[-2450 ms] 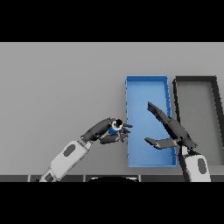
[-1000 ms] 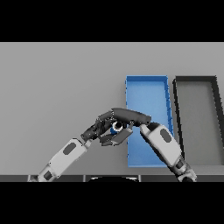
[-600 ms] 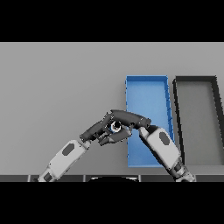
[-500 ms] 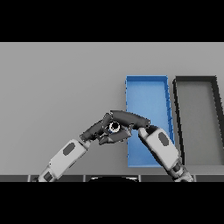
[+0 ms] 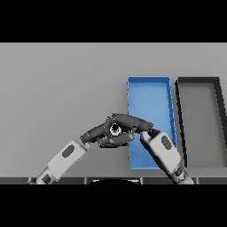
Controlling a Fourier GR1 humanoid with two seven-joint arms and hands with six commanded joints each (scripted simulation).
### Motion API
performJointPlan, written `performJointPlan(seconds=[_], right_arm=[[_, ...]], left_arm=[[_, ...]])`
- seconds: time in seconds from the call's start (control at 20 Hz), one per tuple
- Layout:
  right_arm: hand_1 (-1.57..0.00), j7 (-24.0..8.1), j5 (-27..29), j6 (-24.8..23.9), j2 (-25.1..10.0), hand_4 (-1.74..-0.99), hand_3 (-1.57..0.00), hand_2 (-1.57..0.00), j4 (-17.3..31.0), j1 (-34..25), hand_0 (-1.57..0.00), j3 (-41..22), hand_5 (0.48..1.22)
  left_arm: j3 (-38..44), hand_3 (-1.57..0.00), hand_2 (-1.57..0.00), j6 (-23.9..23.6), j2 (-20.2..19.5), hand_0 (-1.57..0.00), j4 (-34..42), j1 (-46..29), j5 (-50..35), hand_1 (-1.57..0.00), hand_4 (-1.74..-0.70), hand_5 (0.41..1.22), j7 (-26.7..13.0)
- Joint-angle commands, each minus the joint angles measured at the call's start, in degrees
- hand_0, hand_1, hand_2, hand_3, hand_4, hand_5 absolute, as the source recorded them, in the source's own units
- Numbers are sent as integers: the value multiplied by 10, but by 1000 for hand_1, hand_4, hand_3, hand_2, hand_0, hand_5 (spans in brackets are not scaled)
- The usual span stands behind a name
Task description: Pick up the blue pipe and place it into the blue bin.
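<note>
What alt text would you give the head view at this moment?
Both hands meet just left of the blue bin, the left hand and right hand with fingers closed around the pipe, of which only a small round end shows. A black bin stands to the right of the blue one on the grey table.

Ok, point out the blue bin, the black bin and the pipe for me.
blue bin (image 5: 148, 95): head view, bare floor near its far end.
black bin (image 5: 200, 111): head view, bare floor in its middle.
pipe (image 5: 115, 129): head view, its pale round end showing between both hands.
</note>
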State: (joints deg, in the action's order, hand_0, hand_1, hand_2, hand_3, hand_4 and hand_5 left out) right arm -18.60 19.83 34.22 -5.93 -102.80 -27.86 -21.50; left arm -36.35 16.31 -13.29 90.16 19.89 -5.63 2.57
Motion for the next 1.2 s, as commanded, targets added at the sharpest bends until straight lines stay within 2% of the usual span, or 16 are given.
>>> performJointPlan(seconds=[0.0, 0.1, 0.2, 0.25, 0.3, 0.35, 0.45, 0.6, 0.65, 0.7, 0.85, 0.95, 1.15], right_arm=[[-1565, 1, 8, 0, -2, -1483, -1562, -1565, -1, -1, -1565, 5, 1212], [-1567, 12, 6, -4, 0, -1484, -1566, -1567, 0, 1, -1567, 6, 1215], [-1568, -4, 5, -7, 0, -1484, -1567, -1568, -2, -3, -1568, 5, 1217], [-1569, -14, 6, -12, 2, -1485, -1568, -1569, -6, -7, -1569, 9, 1218], [-1569, -17, 4, -9, 0, -1485, -1569, -1569, -9, 0, -1569, 8, 1219], [-1570, -5, 0, -9, 6, -1485, -1569, -1570, -5, 1, -1570, 8, 1219], [-1570, -1, -6, -7, 8, -1487, -1570, -1570, -4, 2, -1570, 9, 1220], [-1571, 3, 9, -19, 6, -1491, -1570, -1571, -12, 5, -1571, 14, 1220], [-1571, -11, 33, -25, 7, -1492, -1571, -1571, -4, -5, -1571, 22, 1220], [-1571, -30, 70, -31, 9, -1492, -1571, -1571, 2, -8, -1571, 26, 1221], [-1571, -89, 197, -76, 5, -1493, -1571, -1571, -7, -34, -1571, 44, 1221], [-1571, -111, 242, -106, -3, -1494, -1571, -1571, -9, -59, -1571, 53, 1221], [-1571, -131, 283, -163, -31, -1493, -1571, -1571, -4, -144, -1571, 82, 1221]], left_arm=[[6, -108, -268, -9, 5, -320, -8, 7, 15, -262, -995, 1042, 5], [16, -69, -171, -10, 1, -205, -10, 5, 21, -167, -912, 901, 3], [16, -44, -109, -20, 6, -131, -20, 5, 29, -107, -854, 794, -9], [15, -35, -87, -24, 6, -104, -19, 7, 33, -85, -836, 754, 2], [13, -28, -69, -27, 12, -83, -29, 11, 36, -68, -826, 719, 1], [16, -22, -55, -26, 8, -66, -23, 4, 31, -54, -828, 689, 2], [24, -14, -35, -28, 13, -42, -34, 4, 20, -34, -842, 636, -4], [24, -7, -17, -33, 11, -21, -19, -14, 6, -17, -873, 612, -55], [25, -5, -14, -36, 13, -17, -17, -12, 5, -13, -880, 605, -63], [25, -4, -11, -37, 12, -13, -11, -13, 7, -11, -881, 593, -55], [19, -1, -5, -36, 4, -6, -8, -21, 12, -5, -873, 543, -67], [18, -1, -3, -37, 5, -4, -5, -22, 14, -3, -868, 529, -64], [20, 0, -1, -33, 4, -1, -14, -17, 12, -1, -864, 503, -70]])
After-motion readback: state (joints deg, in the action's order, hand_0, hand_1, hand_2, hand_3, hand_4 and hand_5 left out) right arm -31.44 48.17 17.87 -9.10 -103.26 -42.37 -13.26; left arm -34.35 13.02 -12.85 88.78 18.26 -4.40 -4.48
